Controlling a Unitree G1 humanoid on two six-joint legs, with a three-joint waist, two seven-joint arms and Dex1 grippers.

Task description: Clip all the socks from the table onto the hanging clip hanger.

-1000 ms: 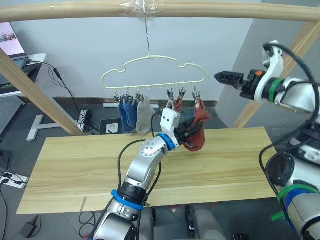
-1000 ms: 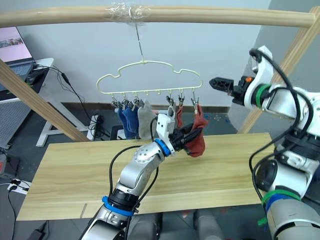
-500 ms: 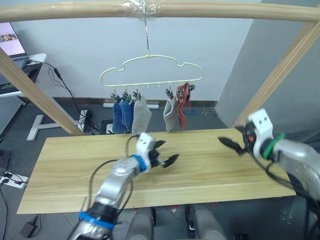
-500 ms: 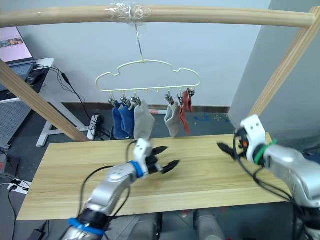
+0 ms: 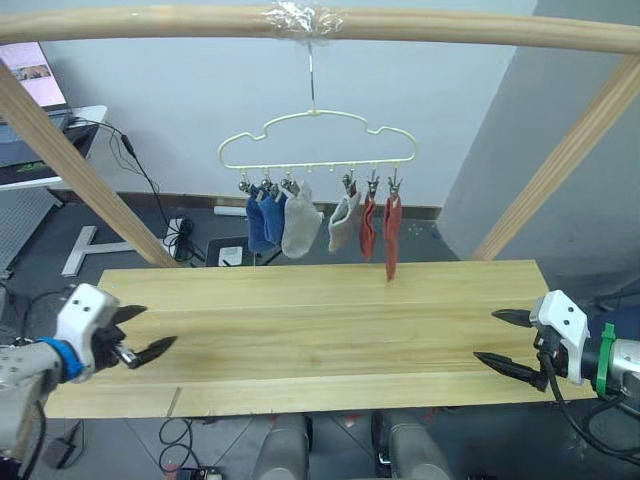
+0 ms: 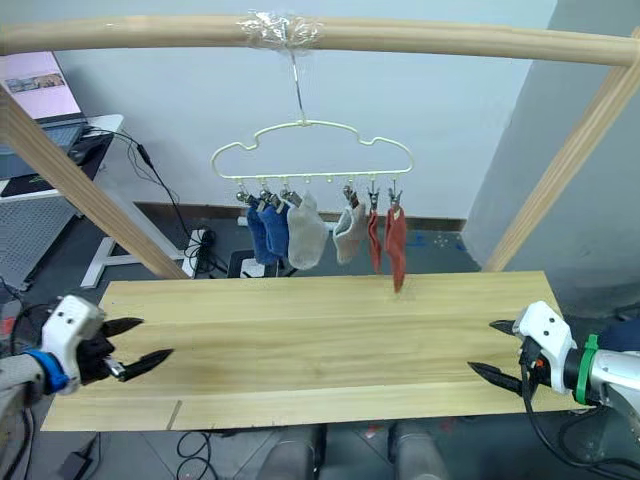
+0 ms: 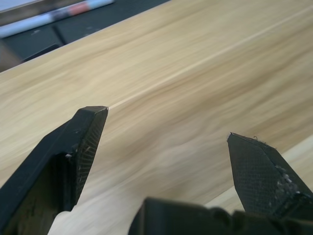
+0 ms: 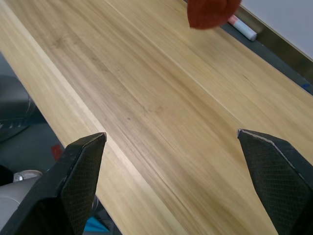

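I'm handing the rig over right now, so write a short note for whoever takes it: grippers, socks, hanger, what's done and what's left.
Left gripper: open, holding nothing, over the table's left end.
Right gripper: open, holding nothing, over the table's right end.
Clip hanger: hangs by its hook from the wooden pole, above the far edge of the table.
Socks: all six hang from the clips, from the robot's left two blue, two grey, two rust-red. The last red one hangs lowest, its tip just over the table's far edge.
Done: every sock is clipped.
Left: nothing seems left to pick up; perhaps check that the clips hold.
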